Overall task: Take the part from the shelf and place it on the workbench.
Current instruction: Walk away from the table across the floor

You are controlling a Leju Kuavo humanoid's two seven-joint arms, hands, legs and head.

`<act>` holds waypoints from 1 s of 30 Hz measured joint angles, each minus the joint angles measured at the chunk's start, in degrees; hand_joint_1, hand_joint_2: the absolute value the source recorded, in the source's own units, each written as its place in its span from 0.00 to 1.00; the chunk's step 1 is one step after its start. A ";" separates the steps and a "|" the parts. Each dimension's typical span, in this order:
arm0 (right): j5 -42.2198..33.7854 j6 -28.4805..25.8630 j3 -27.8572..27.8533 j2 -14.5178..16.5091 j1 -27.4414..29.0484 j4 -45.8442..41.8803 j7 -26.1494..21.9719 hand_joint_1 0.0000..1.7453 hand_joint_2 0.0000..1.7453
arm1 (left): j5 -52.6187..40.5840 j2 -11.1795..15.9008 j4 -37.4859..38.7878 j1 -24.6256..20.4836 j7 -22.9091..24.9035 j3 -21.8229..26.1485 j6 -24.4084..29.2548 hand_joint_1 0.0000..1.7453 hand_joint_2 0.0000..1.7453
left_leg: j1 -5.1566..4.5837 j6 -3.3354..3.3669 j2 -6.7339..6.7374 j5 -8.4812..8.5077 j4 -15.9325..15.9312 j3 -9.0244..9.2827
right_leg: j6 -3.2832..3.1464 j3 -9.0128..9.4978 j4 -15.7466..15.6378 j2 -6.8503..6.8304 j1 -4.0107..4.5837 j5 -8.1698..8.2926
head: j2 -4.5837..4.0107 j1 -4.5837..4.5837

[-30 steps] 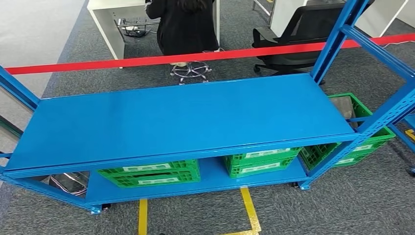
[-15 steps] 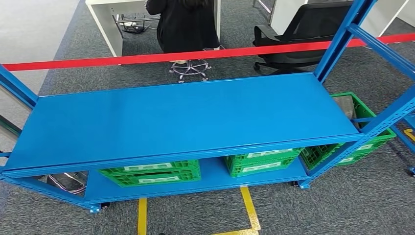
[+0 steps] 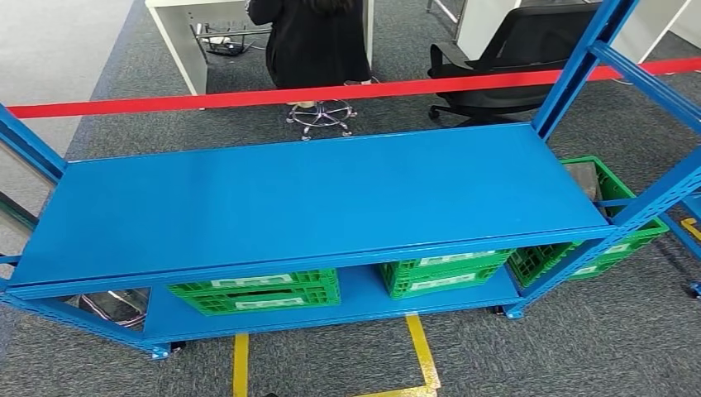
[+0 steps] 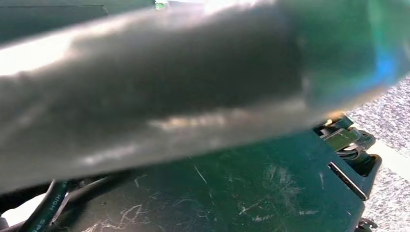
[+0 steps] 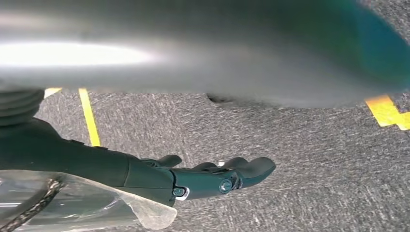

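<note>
fingers: right hand (image 5: pixel 208 179) hangs low over the grey carpet; its dark fingers (image 5: pixel 251 168) reach out nearly straight beside some clear plastic (image 5: pixel 87 205), with what looks like a dark cable under it. they are open and hold nothing. of the left hand's fingers i cannot tell; the left wrist view is blur and dark casing.
part: whether the clear plastic and cable by the right hand are a part or belong to the arm, i cannot tell; too little of it shows to be sure. no other part in view that i can make out.
progress: no pick shows as done and the placing is left, with nothing yet set down.
shelf: blue shelf (image 3: pixel 314 194) stands straight ahead, its top deck bare.
around: green crates (image 3: pixel 256 294) sit on the lower deck; red barrier tape (image 3: pixel 273 98) runs behind; a seated person (image 3: pixel 310 41) and a black office chair (image 3: pixel 504 66) are beyond it.
in the way: shelf uprights and yellow floor lines (image 3: pixel 422 351) lie near the feet.
</note>
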 joint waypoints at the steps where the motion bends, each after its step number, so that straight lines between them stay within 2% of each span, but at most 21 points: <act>1: -0.13 -0.11 -0.03 0.00 0.00 0.00 -0.08 0.00 0.00 | 0.03 0.00 0.00 0.00 0.01 0.16 0.10 0.00 0.00 | 0.00 0.00 0.00 0.00 0.00 0.00 | 0.00 0.00 0.00 0.00 0.00 0.00 | 0.00 -0.01; 18: -0.86 0.00 -0.76 0.00 -0.15 0.00 -0.46 0.00 0.00 | -0.40 0.00 0.00 0.00 -0.95 1.05 1.05 0.00 0.00 | 0.00 0.00 0.00 0.00 0.02 -0.01 | 0.00 0.00 0.00 0.00 0.00 0.00 | 0.00 -0.01; 20: -0.85 0.23 -0.87 0.00 -0.16 0.00 -0.51 0.00 0.00 | -0.41 0.00 0.00 0.00 -1.17 1.06 0.96 0.00 0.50 | 0.00 0.00 0.00 0.00 0.02 -0.01 | 0.00 0.00 0.00 0.00 0.00 0.00 | 0.00 0.00; 22: -0.85 0.37 -0.92 0.00 -0.17 0.00 -0.56 0.00 0.50 | -0.39 0.00 0.00 0.01 -1.24 1.09 0.90 0.00 1.00 | 0.00 0.00 0.00 0.00 0.02 -0.01 | 0.00 0.00 0.00 0.00 0.00 0.00 | 0.00 0.00; 24: -0.65 0.45 -0.95 0.00 -0.17 0.00 -0.81 0.00 1.00 | -0.48 0.00 0.00 0.01 -1.28 1.10 0.94 0.00 1.00 | -0.01 0.02 0.00 -0.01 0.04 -0.02 | 0.02 0.00 -0.01 0.00 -0.01 0.01 | 0.00 -0.01; 25: -0.40 0.34 -0.95 0.03 -0.17 0.00 -0.94 0.00 1.00 | -0.55 0.02 0.00 0.00 -1.31 1.11 0.99 0.00 1.00 | -0.08 0.15 -0.01 -0.08 0.12 -0.04 | 0.26 0.05 -0.20 -0.07 -0.15 0.12 | 0.00 -0.01; 27: 0.00 0.01 -0.95 0.07 -0.18 0.00 -1.30 0.00 1.00 | -0.66 -0.04 0.00 0.00 -1.40 1.13 1.17 0.00 1.00 | -0.09 1.07 0.01 0.37 -1.22 0.67 | 0.88 0.59 -0.98 -0.15 -0.30 0.37 | 0.00 -0.10; 28: -0.04 0.07 -0.96 0.06 -0.20 0.00 -1.59 0.00 1.00 | -0.75 -0.09 0.00 0.01 -1.46 1.14 1.26 0.00 1.00 | 0.00 1.64 0.04 0.86 -2.44 1.28 | 1.16 0.66 -0.87 -0.13 -0.34 -0.03 | 0.00 -0.06; 29: -0.19 0.31 -0.96 0.01 -0.24 0.00 -1.92 0.00 1.00 | -0.88 -0.20 0.00 0.01 -1.52 1.15 1.36 0.00 1.00 | 0.21 2.10 0.08 1.48 -3.76 1.86 | 1.28 0.20 0.28 0.01 -0.28 -1.12 | 0.00 0.02; 30: -0.36 0.64 -0.96 -0.06 -0.28 0.00 -2.18 0.00 1.00 | -1.01 -0.28 0.01 0.01 -1.57 1.16 1.44 0.00 1.00 | 0.46 2.25 0.12 1.96 -4.61 2.15 | 1.39 -1.02 2.85 0.15 -0.34 -2.89 | 0.00 0.13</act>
